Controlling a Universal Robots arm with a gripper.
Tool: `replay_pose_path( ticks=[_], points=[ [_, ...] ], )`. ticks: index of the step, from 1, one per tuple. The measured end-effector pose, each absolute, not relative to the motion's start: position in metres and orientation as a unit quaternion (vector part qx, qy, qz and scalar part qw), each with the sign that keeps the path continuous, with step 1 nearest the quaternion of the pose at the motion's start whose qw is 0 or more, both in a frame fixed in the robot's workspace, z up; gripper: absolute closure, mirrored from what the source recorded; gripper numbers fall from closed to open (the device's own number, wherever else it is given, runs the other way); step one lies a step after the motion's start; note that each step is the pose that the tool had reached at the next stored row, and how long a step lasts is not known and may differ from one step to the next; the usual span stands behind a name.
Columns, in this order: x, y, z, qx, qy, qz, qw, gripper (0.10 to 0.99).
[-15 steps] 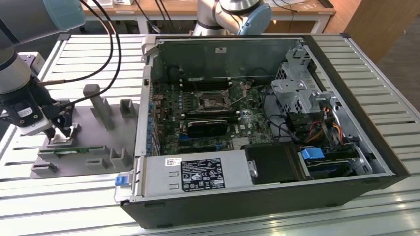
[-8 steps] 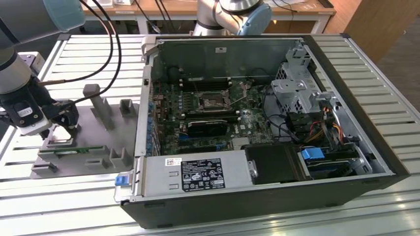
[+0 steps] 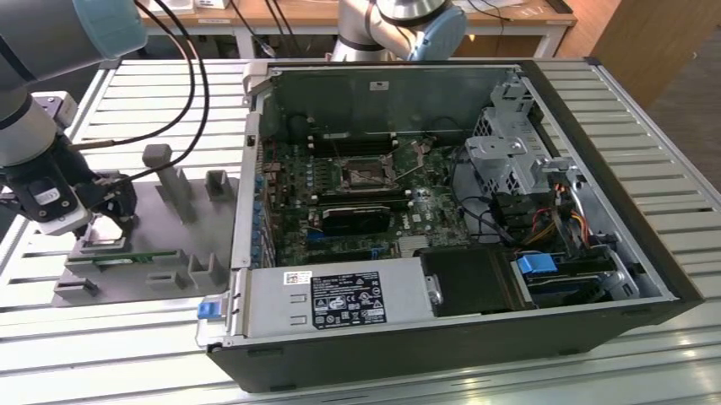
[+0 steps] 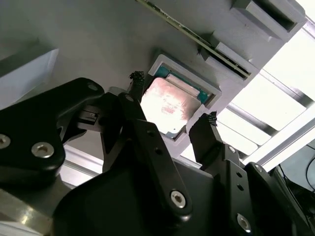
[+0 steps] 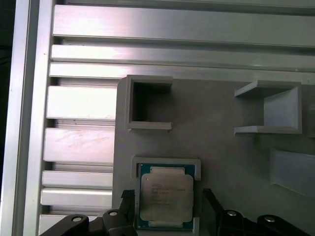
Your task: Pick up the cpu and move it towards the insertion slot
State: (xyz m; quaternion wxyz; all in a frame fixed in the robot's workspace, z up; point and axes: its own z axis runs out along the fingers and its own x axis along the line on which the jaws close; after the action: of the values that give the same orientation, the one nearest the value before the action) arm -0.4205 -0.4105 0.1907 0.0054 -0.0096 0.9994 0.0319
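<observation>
The gripper [image 4: 174, 98] hung over a grey fixture [image 3: 169, 228], at nine o'clock from the open computer case [image 3: 451, 346] in the exterior view. Its black fingers [image 4: 211, 120] were spread, one on each side of the cpu [image 5: 166, 196], gripping nothing. The step looked like the grasp itself. Done well, it would mean keeping the cpu centred between the fingers, closing evenly on two opposite edges, and holding it level so it cleared the recess walls. The cpu lay flat in a shallow square recess of the grey fixture: a small square with a silvery, faintly printed lid and a thin green border. The insertion slot [image 3: 363, 175] sat well apart, inside the computer case, at about three o'clock from the gripper.
</observation>
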Motion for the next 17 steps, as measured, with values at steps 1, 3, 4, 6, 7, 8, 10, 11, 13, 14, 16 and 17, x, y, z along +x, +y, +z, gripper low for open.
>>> replay_pose_path(
  ticks=[1,3,4,6,7,8,10,11,13,14,16,17],
  points=[
    [-0.4207,-0.4106,0.1904,-0.010,0.999,0.032,0.005,0.439],
    [-0.4209,-0.4105,0.1895,-0.010,0.999,0.033,0.006,0.439],
    [-0.4210,-0.4104,0.1889,-0.010,0.999,0.033,0.006,0.439],
    [-0.4210,-0.4103,0.1874,-0.010,0.999,0.033,0.005,0.439],
    [-0.4210,-0.4103,0.1864,-0.010,0.999,0.033,0.006,0.439],
    [-0.4211,-0.4102,0.1855,-0.010,0.999,0.033,0.005,0.439],
    [-0.4211,-0.4101,0.1837,-0.010,0.999,0.033,0.006,0.439],
    [-0.4211,-0.4100,0.1831,-0.010,0.999,0.033,0.005,0.439],
    [-0.4211,-0.4097,0.1823,-0.010,0.999,0.033,0.005,0.439],
    [-0.4211,-0.4095,0.1822,-0.010,0.999,0.033,0.005,0.439],
    [-0.4208,-0.4092,0.1818,-0.010,0.999,0.033,0.006,0.439],
    [-0.4208,-0.4088,0.1817,-0.010,0.999,0.033,0.006,0.439]
  ],
)
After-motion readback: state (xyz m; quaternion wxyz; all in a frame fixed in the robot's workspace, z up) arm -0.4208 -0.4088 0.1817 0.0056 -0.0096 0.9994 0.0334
